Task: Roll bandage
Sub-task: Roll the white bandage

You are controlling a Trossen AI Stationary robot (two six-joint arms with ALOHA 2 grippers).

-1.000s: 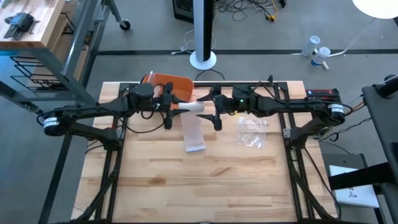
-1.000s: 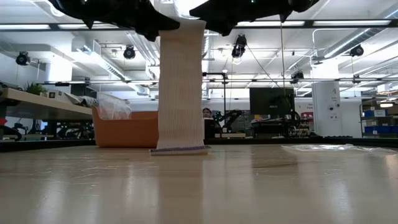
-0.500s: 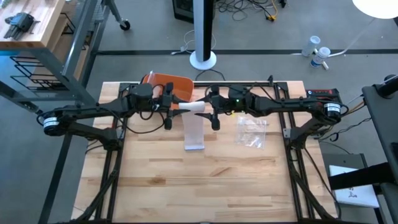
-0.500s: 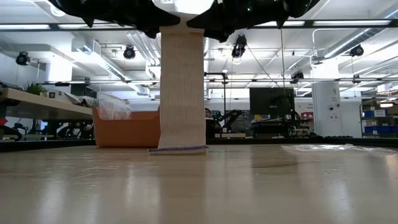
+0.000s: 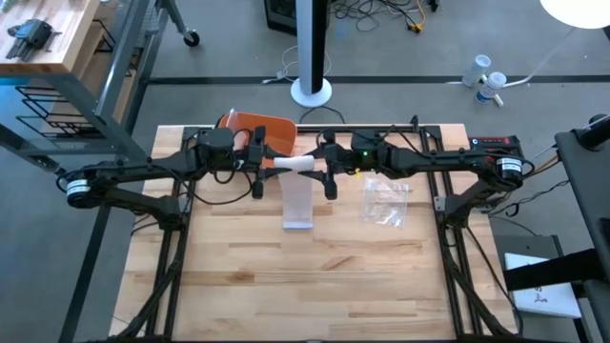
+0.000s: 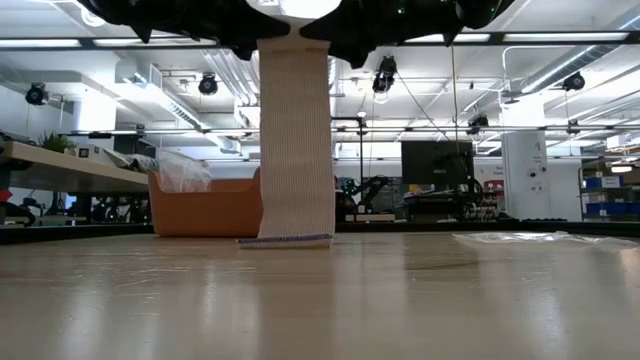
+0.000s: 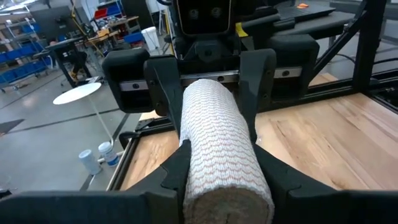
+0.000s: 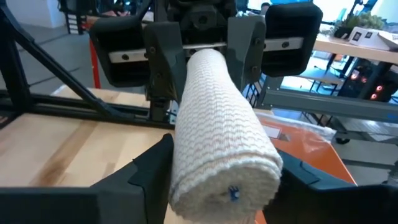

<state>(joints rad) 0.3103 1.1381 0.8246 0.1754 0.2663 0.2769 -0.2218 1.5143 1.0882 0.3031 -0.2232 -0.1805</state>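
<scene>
A white bandage roll (image 5: pixel 294 164) is held above the table's far middle, lying left to right between my two grippers. My left gripper (image 5: pixel 268 164) is shut on its left end and my right gripper (image 5: pixel 324 170) on its right end. From the roll a loose strip (image 6: pixel 296 140) hangs straight down. Its lower end (image 6: pixel 286 240) lies on the wooden table (image 5: pixel 238 276). My left gripper pinches the roll's left end (image 7: pixel 214 186) between its two fingers (image 7: pixel 176 175), coming level from the table's left, along the roll's axis. The roll sits level, clear of the table. My right gripper pinches the roll's right end (image 8: pixel 208 171) between its two fingers (image 8: pixel 151 176), coming level from the table's right, facing the left gripper. The strip hangs below the roll.
An orange bin (image 5: pixel 263 129) holding clear plastic stands at the table's far edge behind the roll. A clear plastic bag (image 5: pixel 385 201) lies flat on the table to the right of the strip. Bare wood stretches toward the near edge.
The hanging strip stood slightly slanted a second ago and now hangs straighter, its lower end still on the table. In the low view the underside of the roll shows at the top, as it did before.
</scene>
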